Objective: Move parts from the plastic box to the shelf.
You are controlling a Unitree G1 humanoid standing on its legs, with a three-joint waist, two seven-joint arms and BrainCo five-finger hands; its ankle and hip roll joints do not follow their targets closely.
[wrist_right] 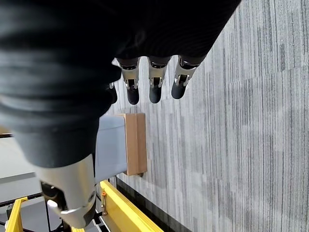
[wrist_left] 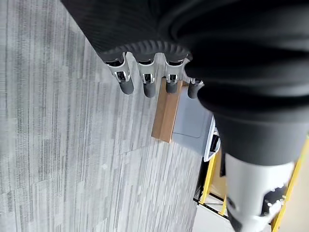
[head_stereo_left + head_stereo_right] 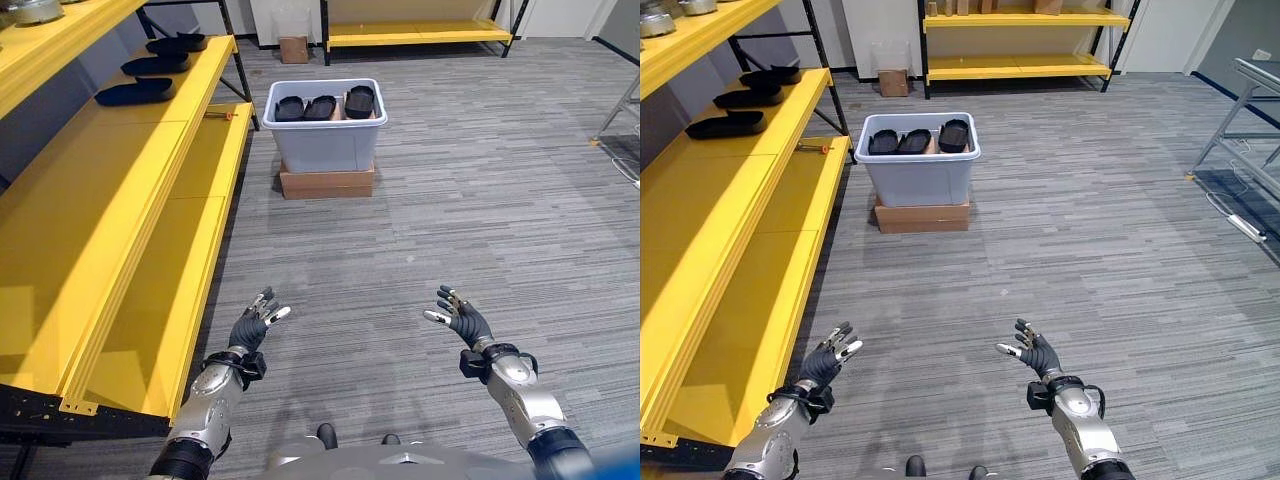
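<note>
A pale grey plastic box (image 3: 329,143) stands on a flat cardboard box (image 3: 326,184) on the carpet some way ahead of me. Three black parts (image 3: 321,106) lie inside it. The yellow shelf (image 3: 110,200) runs along my left, and three more black parts (image 3: 135,92) lie on its far end. My left hand (image 3: 253,325) and right hand (image 3: 460,318) hover low in front of me over the carpet, both open and empty, far short of the box. The box also appears past the fingers (image 2: 147,85) in the left wrist view.
A second yellow rack (image 3: 417,34) stands at the far wall with a small cardboard box (image 3: 294,49) beside it. A metal frame (image 3: 1250,110) stands at the right. Grey carpet (image 3: 480,200) lies open between me and the plastic box.
</note>
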